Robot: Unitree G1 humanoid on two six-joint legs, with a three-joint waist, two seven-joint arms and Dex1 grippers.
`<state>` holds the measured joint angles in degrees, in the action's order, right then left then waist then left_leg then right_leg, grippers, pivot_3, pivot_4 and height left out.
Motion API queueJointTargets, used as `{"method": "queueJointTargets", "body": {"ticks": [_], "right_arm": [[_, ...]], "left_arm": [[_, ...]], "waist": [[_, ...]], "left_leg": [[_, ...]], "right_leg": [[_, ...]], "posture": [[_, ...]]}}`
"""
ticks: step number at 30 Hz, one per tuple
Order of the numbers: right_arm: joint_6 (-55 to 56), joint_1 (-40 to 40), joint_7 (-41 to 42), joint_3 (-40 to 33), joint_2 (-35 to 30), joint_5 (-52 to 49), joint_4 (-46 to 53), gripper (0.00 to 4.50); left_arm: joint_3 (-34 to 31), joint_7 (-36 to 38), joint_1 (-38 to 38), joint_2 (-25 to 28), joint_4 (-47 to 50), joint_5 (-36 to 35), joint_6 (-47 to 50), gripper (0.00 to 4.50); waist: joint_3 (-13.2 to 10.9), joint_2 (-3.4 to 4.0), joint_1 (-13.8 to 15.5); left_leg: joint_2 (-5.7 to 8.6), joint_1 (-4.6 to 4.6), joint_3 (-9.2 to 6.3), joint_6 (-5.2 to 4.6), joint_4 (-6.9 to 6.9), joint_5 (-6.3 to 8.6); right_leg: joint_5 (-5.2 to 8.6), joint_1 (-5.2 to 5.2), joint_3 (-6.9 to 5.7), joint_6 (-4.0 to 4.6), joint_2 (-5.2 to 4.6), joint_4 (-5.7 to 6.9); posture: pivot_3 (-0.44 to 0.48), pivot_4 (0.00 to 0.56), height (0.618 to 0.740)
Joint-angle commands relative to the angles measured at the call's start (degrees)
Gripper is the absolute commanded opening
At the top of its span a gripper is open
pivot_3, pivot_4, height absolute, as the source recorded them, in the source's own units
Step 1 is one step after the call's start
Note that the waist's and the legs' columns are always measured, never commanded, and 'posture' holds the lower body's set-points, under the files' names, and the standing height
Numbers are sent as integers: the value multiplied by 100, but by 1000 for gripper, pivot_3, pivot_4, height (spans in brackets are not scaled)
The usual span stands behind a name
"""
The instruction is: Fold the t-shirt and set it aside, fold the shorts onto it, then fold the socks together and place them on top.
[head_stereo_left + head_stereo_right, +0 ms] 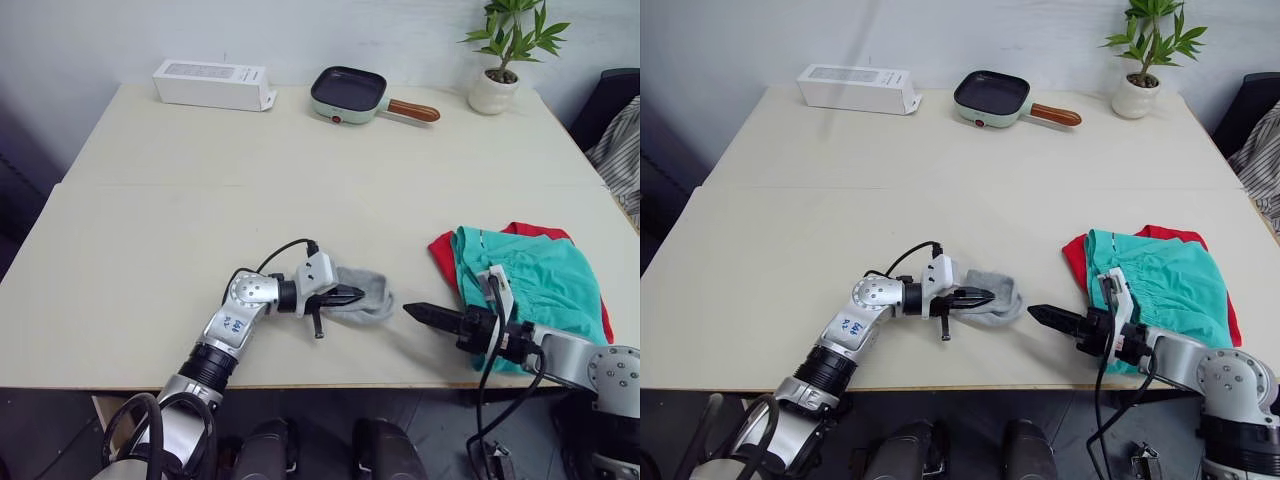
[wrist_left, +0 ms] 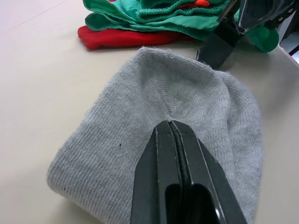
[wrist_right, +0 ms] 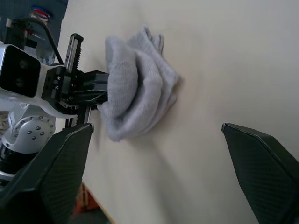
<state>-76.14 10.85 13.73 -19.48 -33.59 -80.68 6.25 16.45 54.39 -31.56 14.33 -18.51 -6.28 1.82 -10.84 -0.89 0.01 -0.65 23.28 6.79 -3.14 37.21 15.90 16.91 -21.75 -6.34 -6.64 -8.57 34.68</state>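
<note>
The grey socks [image 1: 368, 293] lie bunched together on the table [image 1: 150, 250] near its front edge. My left gripper [image 1: 350, 296] is shut on the socks [image 2: 154, 107], its fingertips at their middle. To the right, the teal-green shorts [image 1: 530, 275] lie folded on the red t-shirt [image 1: 443, 255], whose edge shows beneath them. My right gripper [image 1: 420, 313] is open between the socks and the pile, pointing toward the socks [image 3: 135, 102], with nothing between its fingers.
Along the table's far edge stand a white box [image 1: 212, 84], a pale green pan [image 1: 350, 93] with a brown handle and a potted plant [image 1: 497, 85]. Striped cloth [image 1: 620, 150] hangs beyond the right edge.
</note>
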Motion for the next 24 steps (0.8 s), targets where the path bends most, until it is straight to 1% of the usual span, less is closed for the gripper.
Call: {"method": "queueJointTargets", "body": {"ticks": [1, 3, 5, 10, 15, 18, 24], "right_arm": [[-334, 123, -929, 355, 300, -704, -246, 4480], [-551, 289, -1300, 630, 309, -839, -404, 4480], [-524, 420, -1496, 748, 406, -1165, -603, 4480], [-258, 818, -2026, 1017, 794, -1651, -1098, 4480], [20, 1031, -2442, 1177, 1103, -1931, -1327, 4480], [235, 1056, -2523, 1145, 1217, -1985, -1355, 3855], [641, 1025, -2700, 945, 1289, -2212, -1461, 1752]], "left_arm": [[83, -23, 72, -9, 24, 112, 7, 0], [77, -27, 77, -2, 31, 111, 18, 0], [67, -30, 85, 9, 44, 105, 35, 0], [73, 22, 115, 72, 99, 108, 83, 0], [78, 20, 170, 129, 178, 120, 110, 0], [75, 8, 199, 154, 227, 112, 137, 0], [67, 21, 244, 212, 276, 101, 148, 0]], "waist": [[1, 0, -6], [3, 3, -16], [10, -4, -25], [15, -4, -45], [16, -4, -86], [16, -4, -135], [16, -4, -157]], "left_leg": [[0, 0, 0, -4, 0, -2], [-1, -1, 1, -6, 0, -3], [-2, -2, 3, -15, 0, -8], [-12, -3, 3, -17, -3, -9], [-13, -3, 3, -17, -5, -10], [-13, -2, 3, -18, -7, -9], [-13, 2, 5, -17, -9, -10]], "right_leg": [[0, 1, -1, 0, 1, -1], [0, 3, -1, 0, 2, -3], [0, 4, -1, 0, 3, -2], [0, 3, -4, 0, 12, 0], [0, 2, -5, 1, 12, 2], [0, 2, -5, 1, 12, -1], [0, -7, -3, 0, 12, 3]], "posture": [[0, 150, 740], [0, 150, 740], [0, 150, 740], [0, 150, 740], [0, 150, 740], [0, 150, 740], [0, 150, 740]]}}
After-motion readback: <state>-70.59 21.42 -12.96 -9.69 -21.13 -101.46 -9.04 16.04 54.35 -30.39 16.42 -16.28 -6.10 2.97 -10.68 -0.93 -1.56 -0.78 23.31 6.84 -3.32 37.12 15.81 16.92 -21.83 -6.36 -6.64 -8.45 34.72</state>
